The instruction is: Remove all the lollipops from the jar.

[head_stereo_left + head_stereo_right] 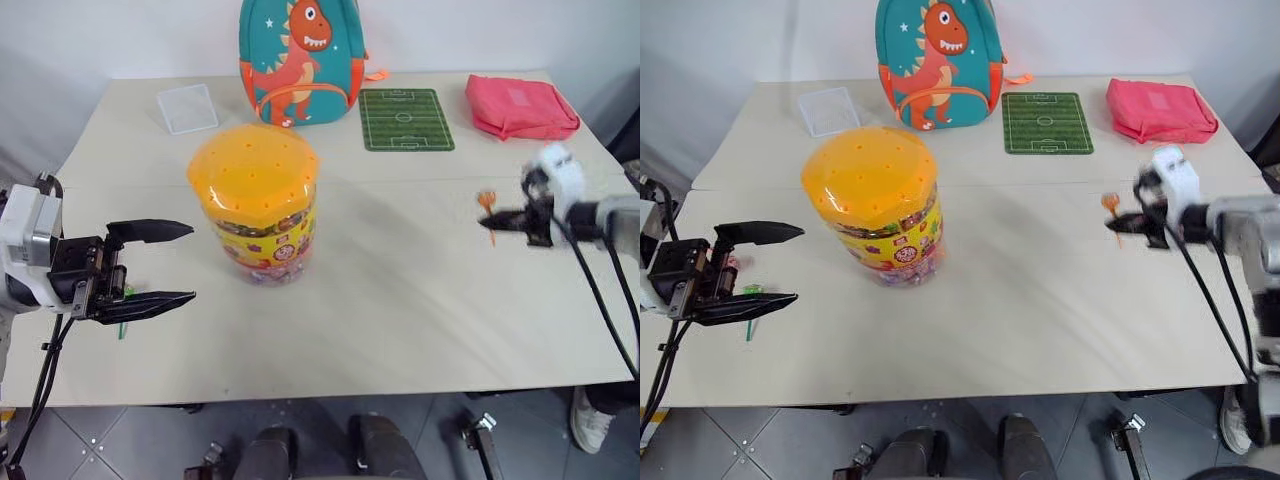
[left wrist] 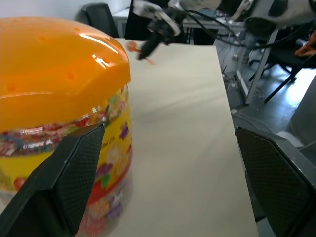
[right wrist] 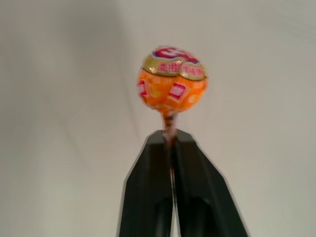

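The jar [image 1: 255, 205] stands upright left of the table's middle, clear with a yellow printed band and a holed orange lid [image 1: 252, 167] on it. My left gripper [image 1: 192, 263] hangs open to the left of the jar, level with its lower half and apart from it, nothing between its fingers. A green lollipop [image 1: 127, 292] lies on the table under that gripper. Over the table's right side my right gripper [image 1: 490, 223] is shut on the stick of an orange lollipop [image 3: 172, 88], whose wrapped ball stands clear of the fingertips [image 3: 163, 140].
A teal dinosaur backpack [image 1: 298, 60] stands at the back behind the jar. Beside it lie a green football-pitch mat [image 1: 406, 119], a pink pouch [image 1: 520, 107] at the back right and a clear square tray [image 1: 187, 107] at the back left.
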`<state>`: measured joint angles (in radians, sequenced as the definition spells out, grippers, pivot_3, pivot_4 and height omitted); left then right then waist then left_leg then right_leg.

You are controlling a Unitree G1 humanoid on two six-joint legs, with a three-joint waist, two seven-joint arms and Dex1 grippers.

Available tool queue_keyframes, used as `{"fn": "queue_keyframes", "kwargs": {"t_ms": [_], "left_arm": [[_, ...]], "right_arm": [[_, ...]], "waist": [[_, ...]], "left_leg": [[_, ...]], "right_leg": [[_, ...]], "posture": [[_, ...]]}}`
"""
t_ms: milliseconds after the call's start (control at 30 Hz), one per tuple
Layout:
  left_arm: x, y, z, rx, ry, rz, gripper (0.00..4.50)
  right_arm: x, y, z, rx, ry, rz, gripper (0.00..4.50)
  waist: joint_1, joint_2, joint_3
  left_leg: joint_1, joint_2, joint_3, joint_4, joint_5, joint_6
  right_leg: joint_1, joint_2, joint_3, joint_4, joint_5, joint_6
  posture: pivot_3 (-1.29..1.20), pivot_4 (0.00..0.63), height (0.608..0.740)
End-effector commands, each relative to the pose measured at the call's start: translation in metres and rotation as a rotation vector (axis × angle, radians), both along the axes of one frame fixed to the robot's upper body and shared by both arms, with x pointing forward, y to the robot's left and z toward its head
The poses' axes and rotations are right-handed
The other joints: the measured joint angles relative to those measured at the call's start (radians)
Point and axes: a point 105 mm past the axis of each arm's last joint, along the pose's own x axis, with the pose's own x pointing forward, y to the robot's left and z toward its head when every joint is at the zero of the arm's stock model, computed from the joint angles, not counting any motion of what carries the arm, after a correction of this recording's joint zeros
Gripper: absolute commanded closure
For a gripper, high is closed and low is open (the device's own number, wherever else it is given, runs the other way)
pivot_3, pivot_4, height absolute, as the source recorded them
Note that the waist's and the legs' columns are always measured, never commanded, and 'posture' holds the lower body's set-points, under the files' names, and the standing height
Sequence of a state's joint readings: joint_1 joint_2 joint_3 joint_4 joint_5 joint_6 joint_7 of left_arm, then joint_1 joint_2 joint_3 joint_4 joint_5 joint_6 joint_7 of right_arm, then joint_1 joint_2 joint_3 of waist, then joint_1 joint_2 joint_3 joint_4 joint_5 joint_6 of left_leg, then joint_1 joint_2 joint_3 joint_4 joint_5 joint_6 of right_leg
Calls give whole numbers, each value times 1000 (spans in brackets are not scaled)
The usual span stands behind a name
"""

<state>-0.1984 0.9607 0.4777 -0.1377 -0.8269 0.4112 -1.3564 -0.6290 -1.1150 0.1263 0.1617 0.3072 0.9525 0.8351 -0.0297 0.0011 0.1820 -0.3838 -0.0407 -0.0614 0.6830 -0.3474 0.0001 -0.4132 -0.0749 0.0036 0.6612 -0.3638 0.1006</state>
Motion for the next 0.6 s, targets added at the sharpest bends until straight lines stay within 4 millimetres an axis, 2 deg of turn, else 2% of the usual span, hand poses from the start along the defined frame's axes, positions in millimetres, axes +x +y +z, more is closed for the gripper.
{"fn": "queue_keyframes", "kwargs": {"t_ms": [33,167,200,300,467,600], "left_arm": [[-2,-2,3,15,-46,-3,0],[-1,-3,3,16,-57,-2,0],[0,-2,3,15,-54,3,0],[1,-1,5,5,-48,22,0],[6,5,5,-15,-59,89,0],[10,21,-7,9,-29,173,0]], "right_arm": [[-5,-11,-19,-80,22,-23,4464],[-14,-11,-28,-36,87,-42,4464],[-14,-16,-28,-37,88,-64,4246],[-14,-18,-23,-15,74,-73,3461],[-18,-16,-9,16,32,-22,1738],[-27,-1,27,63,-118,198,454]], "waist": [[2,0,0],[0,0,0],[2,0,0],[2,0,0],[3,0,0],[3,1,0]], "left_leg": [[0,0,0,0,1,0],[2,0,4,1,3,0],[2,0,4,0,3,0],[3,0,4,-1,3,0],[3,0,4,-2,3,0],[3,-1,4,-2,3,0]], "right_leg": [[0,0,0,0,0,0],[1,-1,2,0,0,0],[1,-1,2,1,0,0],[1,-1,2,1,0,0],[1,-1,1,0,0,0],[1,-2,1,0,0,0]], "posture": [[0,150,740],[0,150,740],[0,150,740],[0,150,740],[0,150,740],[0,150,740]]}}
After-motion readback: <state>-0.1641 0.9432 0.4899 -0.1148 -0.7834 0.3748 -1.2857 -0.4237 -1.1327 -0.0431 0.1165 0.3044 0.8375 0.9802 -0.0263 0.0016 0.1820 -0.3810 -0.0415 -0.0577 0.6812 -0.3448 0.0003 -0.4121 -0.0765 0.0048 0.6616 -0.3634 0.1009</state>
